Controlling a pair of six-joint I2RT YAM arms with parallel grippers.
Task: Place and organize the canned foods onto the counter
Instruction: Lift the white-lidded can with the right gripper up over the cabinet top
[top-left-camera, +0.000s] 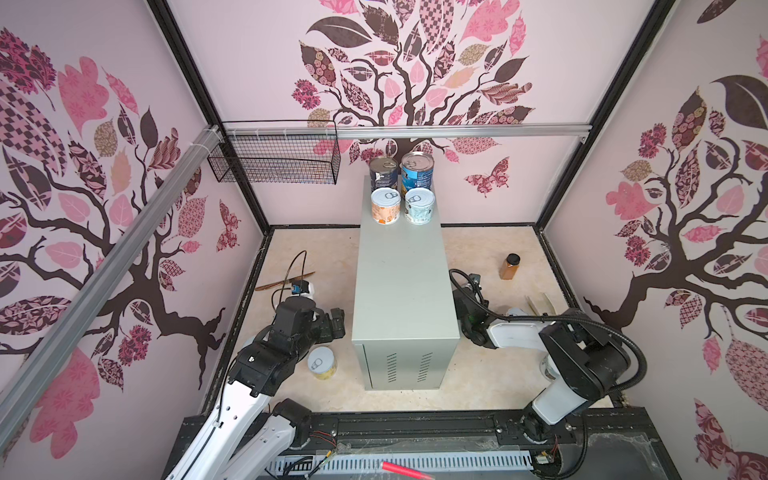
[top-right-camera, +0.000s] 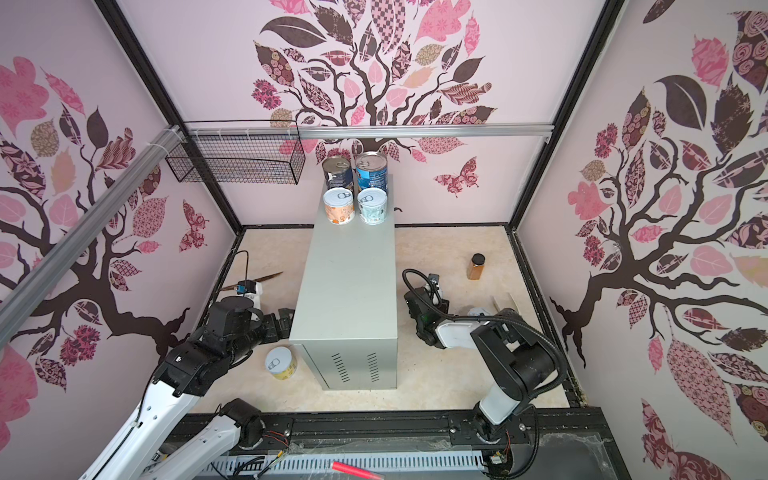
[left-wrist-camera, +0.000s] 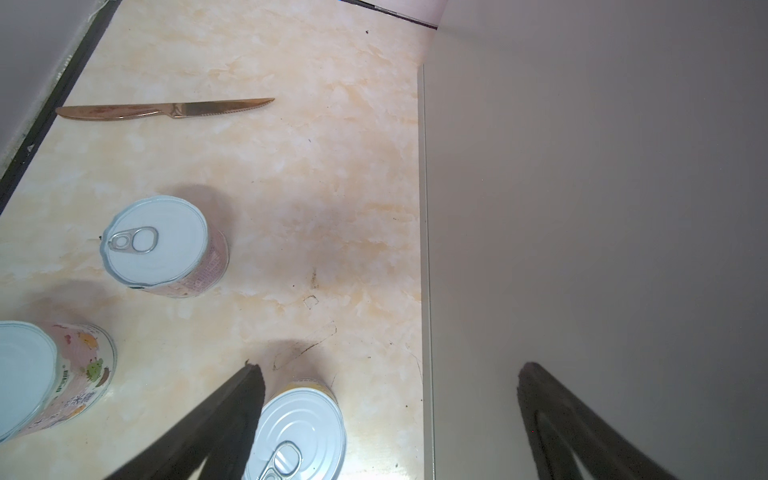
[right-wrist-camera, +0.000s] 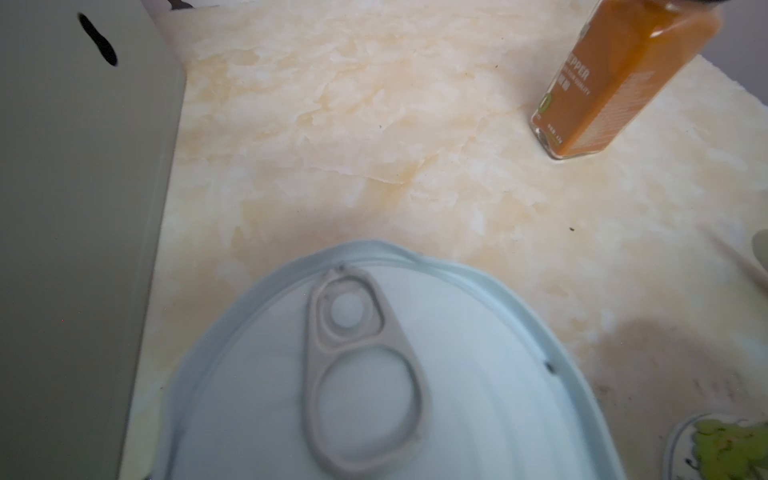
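On amber jar (right-wrist-camera: 615, 79) label: "EPPER" in pale capitals, leading letter lost round the curve. Beneath it, smaller line ending in what looks like "QUALITY"; rest blurred. Tiny line near jar base, unreadable.

On pink cartoon-label can (left-wrist-camera: 79, 374): Chinese characters down the side, too skewed to read for sure.

On pink can (left-wrist-camera: 208, 266): block of fine print, unreadable.

On dark-label tall tin (top-left-camera: 383, 174) and blue-label tall tin (top-left-camera: 417, 172), standing on grey bench (top-left-camera: 401, 282): white print, too small to read.
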